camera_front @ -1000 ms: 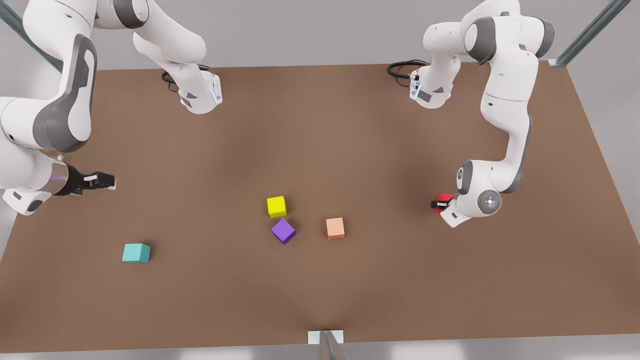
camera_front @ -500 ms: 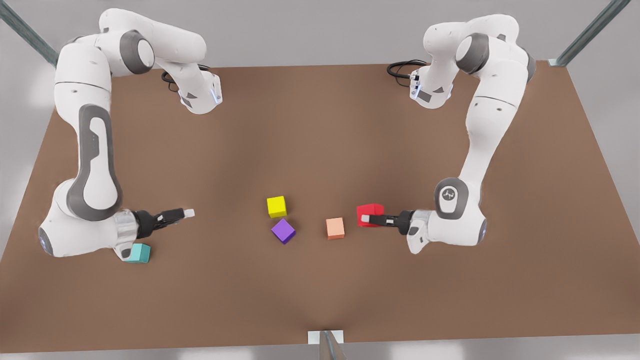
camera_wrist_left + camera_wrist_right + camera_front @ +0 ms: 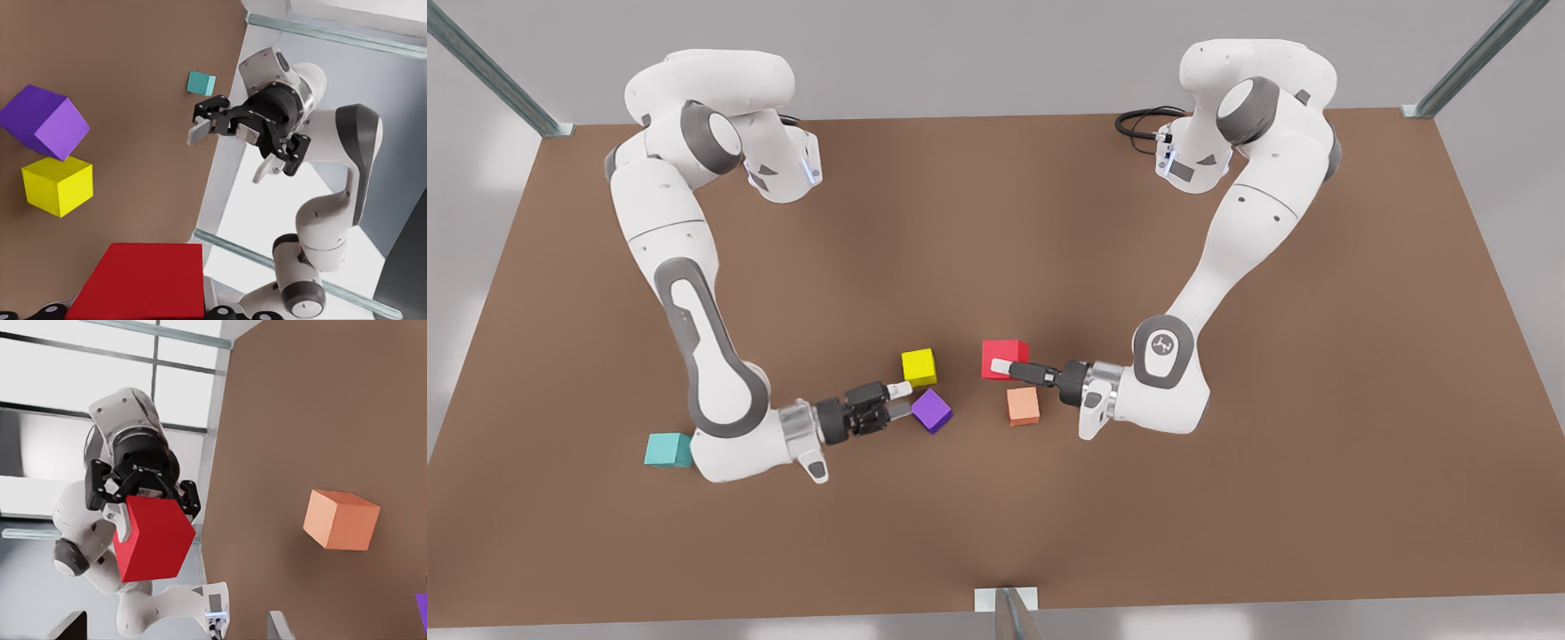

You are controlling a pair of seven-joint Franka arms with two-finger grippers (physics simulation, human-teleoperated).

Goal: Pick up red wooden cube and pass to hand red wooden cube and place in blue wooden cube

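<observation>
**Left pincer** (image 3: 1003,364): at the tabletop's (image 3: 1227,533) middle, on the arm at the front view's right. Closed on the red wooden cube (image 3: 1005,350), fingers clamping two opposite faces. The cube is carried clear of the tabletop, with its free face turned toward the other arm.

**Right pincer** (image 3: 900,400): the receiving hand, on the arm at the front view's left. Fingers spread, nothing between them. It points toward the front view's right, tips just short of the yellow cube (image 3: 919,367) and the purple cube (image 3: 931,410).

**Governing relation:** the red wooden cube lies ahead of the right pincer, toward the front view's right and a little farther back. The two pincers face each other nearly tip to tip, near but apart. Judged: a short advance along that line should bring the open fingers around the cube's unclamped faces.

**Peach cube** (image 3: 1023,405): on the tabletop, just below the left pincer in the front view.

**Blue wooden cube** (image 3: 663,450): on the tabletop behind the right arm's wrist, well apart from the red one. The right arm is nearer it.
</observation>
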